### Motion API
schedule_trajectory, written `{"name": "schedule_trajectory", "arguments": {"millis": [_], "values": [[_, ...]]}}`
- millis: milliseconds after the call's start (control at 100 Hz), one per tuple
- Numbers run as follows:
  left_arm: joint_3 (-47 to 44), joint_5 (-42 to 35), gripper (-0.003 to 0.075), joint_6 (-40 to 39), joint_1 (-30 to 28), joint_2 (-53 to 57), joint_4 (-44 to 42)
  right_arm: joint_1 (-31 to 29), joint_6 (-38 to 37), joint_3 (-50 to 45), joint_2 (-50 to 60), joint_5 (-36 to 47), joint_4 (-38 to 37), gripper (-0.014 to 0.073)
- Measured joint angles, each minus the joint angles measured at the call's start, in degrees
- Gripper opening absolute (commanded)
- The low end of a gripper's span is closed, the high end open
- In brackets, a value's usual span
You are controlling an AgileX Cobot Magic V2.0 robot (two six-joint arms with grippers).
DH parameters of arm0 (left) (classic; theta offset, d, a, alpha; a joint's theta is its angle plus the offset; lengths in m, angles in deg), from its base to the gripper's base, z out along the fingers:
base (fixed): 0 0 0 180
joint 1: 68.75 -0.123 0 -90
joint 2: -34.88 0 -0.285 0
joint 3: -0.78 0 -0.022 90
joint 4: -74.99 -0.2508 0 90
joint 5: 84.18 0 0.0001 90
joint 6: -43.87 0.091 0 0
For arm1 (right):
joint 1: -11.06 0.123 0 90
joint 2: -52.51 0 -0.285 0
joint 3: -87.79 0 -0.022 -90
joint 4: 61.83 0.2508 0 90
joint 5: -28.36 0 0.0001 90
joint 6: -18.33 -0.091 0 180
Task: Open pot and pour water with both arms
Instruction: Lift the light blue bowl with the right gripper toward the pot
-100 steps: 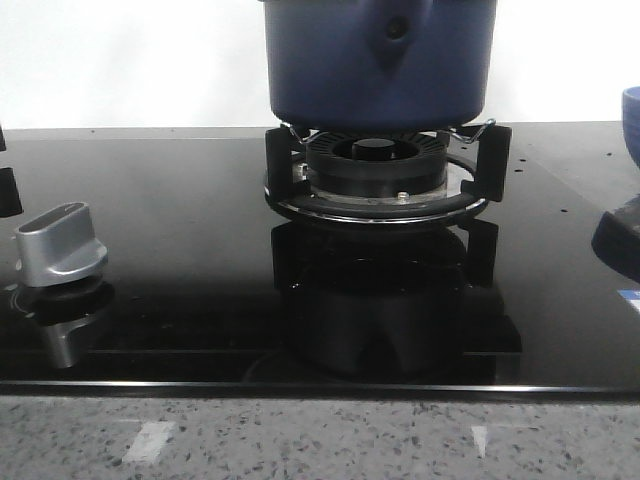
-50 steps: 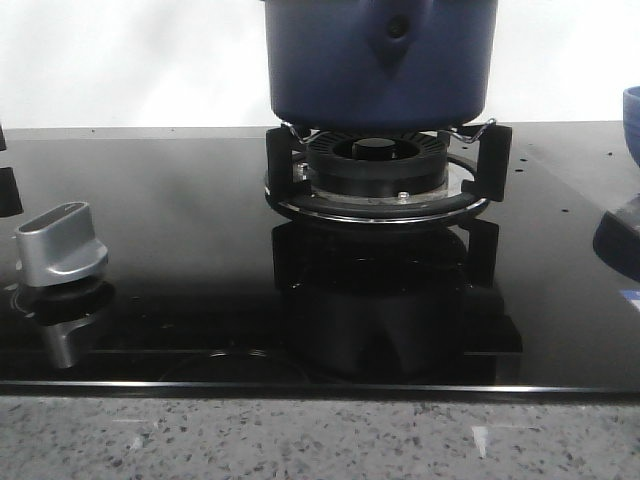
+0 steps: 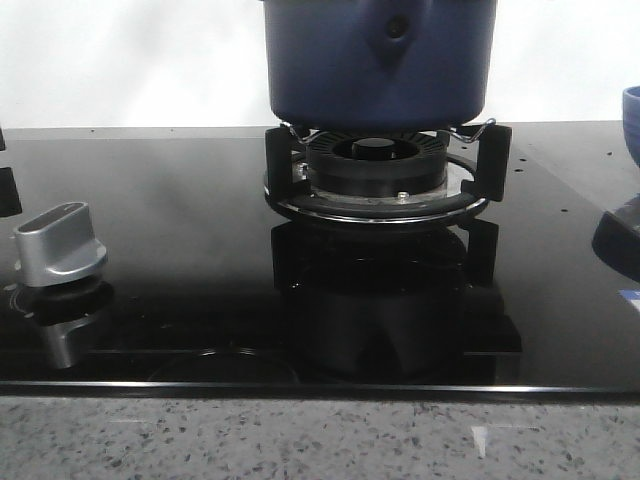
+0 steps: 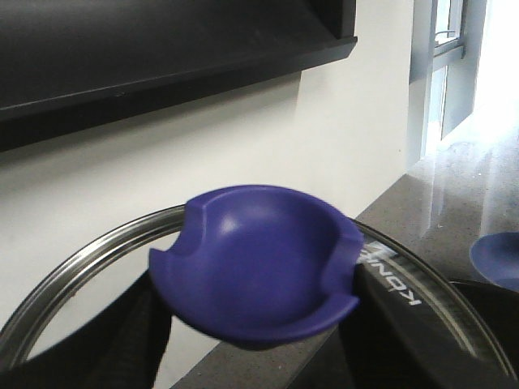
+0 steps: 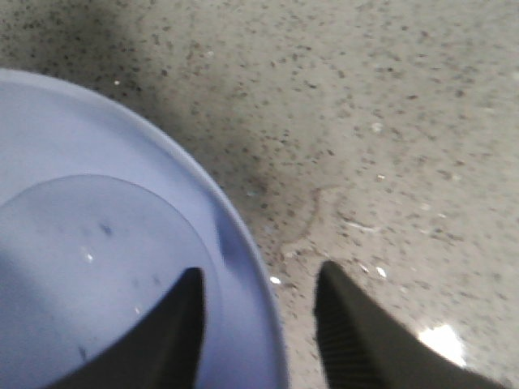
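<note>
**Pot sits still on the burner while its lid hangs in the left gripper**

Nothing on the hob has shifted over the last second; the pot (image 3: 378, 62) rests as it did on the burner grate (image 3: 380, 175), toward the back edge of the black glass hob (image 3: 170, 230), with its handle mount facing front.

It looks heavy and rigid, more so with water inside, and its smooth enamel sides would likely slip in a pinch. I'd judge the rim or the handle mount the only sound places to grip.

Up on the left wrist view, the left gripper (image 4: 255, 324) is clamped around the blue knob (image 4: 258, 271) of the glass lid (image 4: 422, 284), holding it up in the air against the wall. The right gripper (image 5: 258, 324) has its fingers parted, straddling the rim of a pale blue bowl (image 5: 97, 243) on the speckled counter. A silver control knob (image 3: 60, 245) stands near the hob's front left corner.
</note>
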Motion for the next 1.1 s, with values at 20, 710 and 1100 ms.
{"name": "schedule_trajectory", "arguments": {"millis": [20,710,1100], "values": [[0.0,0.0,0.0322,0.0,0.0,0.0,0.0,0.0,0.1,0.0,-0.2,0.2,0.1,0.0097],[0.0,0.1,0.0321,0.0,0.0,0.0,-0.1,0.8,1.8,18.8,-0.8,-10.3,3.7,-0.0073],[0.0,0.1,0.0322,-0.1,0.0,0.0,-0.1,13.5,2.4,33.2,-1.2,-11.9,6.4,-0.0072]]}}
